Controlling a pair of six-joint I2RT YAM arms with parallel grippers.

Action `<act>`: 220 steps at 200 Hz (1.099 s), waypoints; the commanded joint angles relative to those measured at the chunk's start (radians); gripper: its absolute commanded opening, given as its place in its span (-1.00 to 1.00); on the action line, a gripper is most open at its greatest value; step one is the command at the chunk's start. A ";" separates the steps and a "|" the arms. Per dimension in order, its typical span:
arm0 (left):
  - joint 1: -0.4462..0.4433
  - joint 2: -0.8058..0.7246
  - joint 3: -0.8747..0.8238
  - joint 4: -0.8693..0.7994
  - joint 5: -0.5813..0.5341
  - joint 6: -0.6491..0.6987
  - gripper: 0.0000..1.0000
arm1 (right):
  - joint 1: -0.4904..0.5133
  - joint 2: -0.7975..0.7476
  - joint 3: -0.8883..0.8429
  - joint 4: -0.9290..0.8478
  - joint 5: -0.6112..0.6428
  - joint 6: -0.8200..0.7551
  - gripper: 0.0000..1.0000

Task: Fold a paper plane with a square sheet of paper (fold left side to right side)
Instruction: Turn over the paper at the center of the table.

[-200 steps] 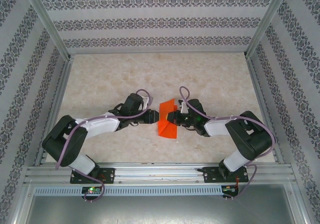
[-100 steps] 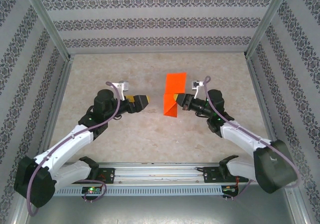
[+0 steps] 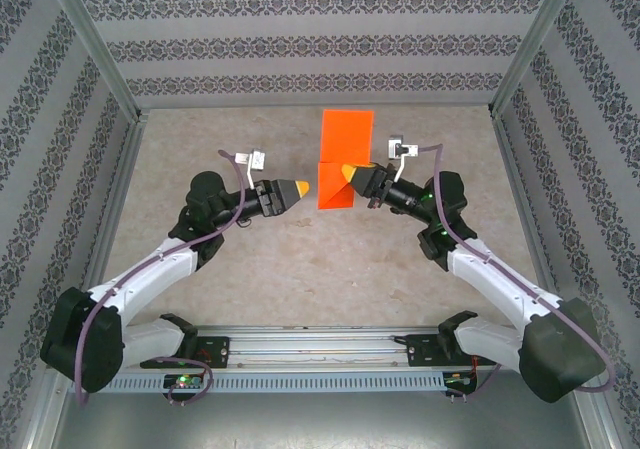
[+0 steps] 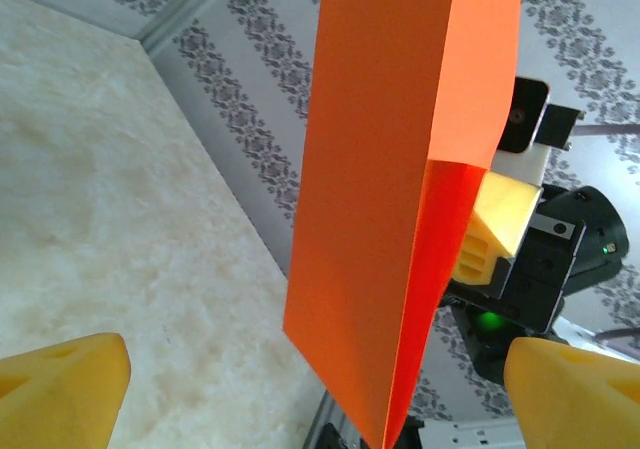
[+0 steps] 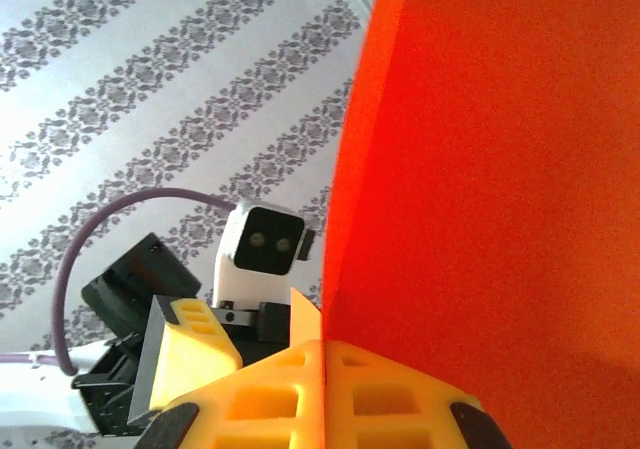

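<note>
Left fingers (image 3: pixel 297 187) just released, now wide; right fingers (image 3: pixel 350 174) alone pinch the lifted paper (image 3: pixel 346 134). Fold unfinished, regrasp probably next.

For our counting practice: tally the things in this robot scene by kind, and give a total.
orange paper sheet: 1
grippers: 2 (left gripper, right gripper)
Total: 3

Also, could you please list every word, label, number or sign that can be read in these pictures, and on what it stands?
No text can be read anywhere.
The orange paper is plain where it shows.
The wallpaper carries only an ornamental pattern.
The white block on the left arm bears no legible marking.
</note>
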 commanded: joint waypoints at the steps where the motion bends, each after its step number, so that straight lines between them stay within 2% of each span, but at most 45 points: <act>1: -0.028 -0.001 0.046 0.111 0.054 -0.013 0.93 | 0.022 0.026 0.038 0.064 -0.027 0.006 -1.00; 31: -0.040 0.024 0.056 0.149 0.068 -0.032 0.91 | 0.051 0.062 0.062 0.083 -0.038 0.020 -1.00; 54: -0.046 0.050 0.066 0.193 0.087 -0.051 0.76 | 0.066 0.085 0.067 0.114 -0.039 0.043 -1.00; 98: -0.046 0.088 0.068 0.266 0.112 -0.093 0.24 | 0.078 0.106 0.061 0.129 -0.039 0.059 -1.00; 135: -0.045 0.075 0.059 0.224 0.094 -0.072 -0.23 | 0.074 0.101 0.051 0.127 -0.025 0.065 -0.98; 172: -0.045 0.052 0.057 0.171 0.081 -0.045 -0.59 | 0.065 0.094 0.033 0.124 -0.010 0.071 -0.87; 220: -0.045 0.023 0.056 0.075 0.058 -0.011 -0.99 | 0.041 0.050 -0.001 0.084 0.006 0.064 -0.62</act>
